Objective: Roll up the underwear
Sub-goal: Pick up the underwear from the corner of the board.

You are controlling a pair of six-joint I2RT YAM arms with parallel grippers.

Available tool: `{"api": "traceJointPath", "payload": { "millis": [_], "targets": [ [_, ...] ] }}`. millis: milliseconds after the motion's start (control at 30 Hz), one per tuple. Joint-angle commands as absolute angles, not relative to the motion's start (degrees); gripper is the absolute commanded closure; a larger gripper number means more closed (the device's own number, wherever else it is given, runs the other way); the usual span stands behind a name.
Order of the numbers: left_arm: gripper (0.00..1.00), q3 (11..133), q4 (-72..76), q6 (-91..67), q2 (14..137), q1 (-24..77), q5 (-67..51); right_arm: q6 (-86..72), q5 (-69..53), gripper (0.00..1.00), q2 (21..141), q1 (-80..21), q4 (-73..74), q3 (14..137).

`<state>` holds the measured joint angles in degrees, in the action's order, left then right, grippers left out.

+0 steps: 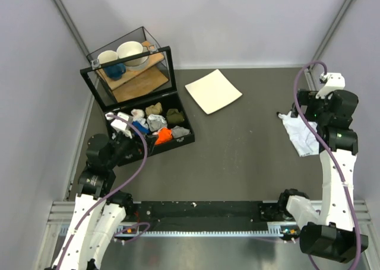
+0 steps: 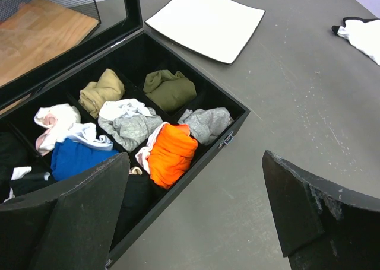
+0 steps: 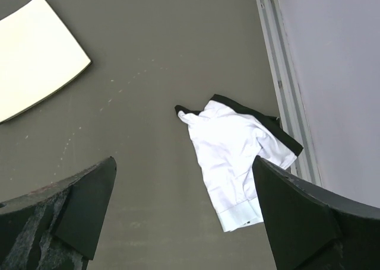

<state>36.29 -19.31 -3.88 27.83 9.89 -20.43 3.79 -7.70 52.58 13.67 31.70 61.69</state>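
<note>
1. The left fingers point(image 2: 89, 216), spread wide and empty, hang above the black compartmented box point(image 2: 205, 163) of cloth bundles point(image 2: 172, 154), apparently parked aside.
2. The right fingers point(image 3: 309, 222), equally wide and touching nothing, hover over the crumpled thin white fabric underwear point(image 3: 234, 151) near the grey surface's point(image 3: 148, 163) right edge, likely lining up a grasp.
3. Farthest lies the stiff white square plate point(image 3: 35, 56).

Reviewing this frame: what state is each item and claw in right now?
underwear: unrolled, lying crumpled on the table, not held
left claw: open, empty, over the box
right claw: open, empty, above the underwear
box: lid up, compartments hold rolled bundles
plate: empty, flat on the table
</note>
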Motion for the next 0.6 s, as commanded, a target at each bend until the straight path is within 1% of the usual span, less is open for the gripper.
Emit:
{"api": "traceJointPath", "payload": {
  "millis": [0, 133, 300, 433, 500, 567],
  "targets": [
    [0.01, 36.3, -16.6, -3.1, 26.8, 10.3, -19.6, 3.3, -5.9, 0.01, 53.1, 14.1, 29.4, 61.1],
    [0.01, 36.3, -16.6, -3.0, 26.8, 10.3, -19.5, 3.9, -6.2, 0.01, 55.4, 14.0, 29.1, 61.1],
    [0.01, 36.2, -16.6, -3.0, 26.7, 10.3, -19.5, 6.8, -9.9, 0.01, 58.0, 14.0, 28.7, 61.1],
    [0.01, 36.2, -16.6, -2.9, 26.7, 10.4, -19.6, 18.5, -15.8, 0.01, 60.6, 14.0, 29.7, 59.8],
    [0.01, 36.1, -16.6, -2.9, 26.8, 10.4, -19.6, 24.3, -16.3, 0.01, 63.2, 14.0, 30.4, 59.5],
    [0.01, 36.1, -16.6, -2.9, 26.9, 10.4, -19.9, 27.5, -14.9, 0.01, 70.1, 14.0, 34.2, 61.6]
  ]
}}
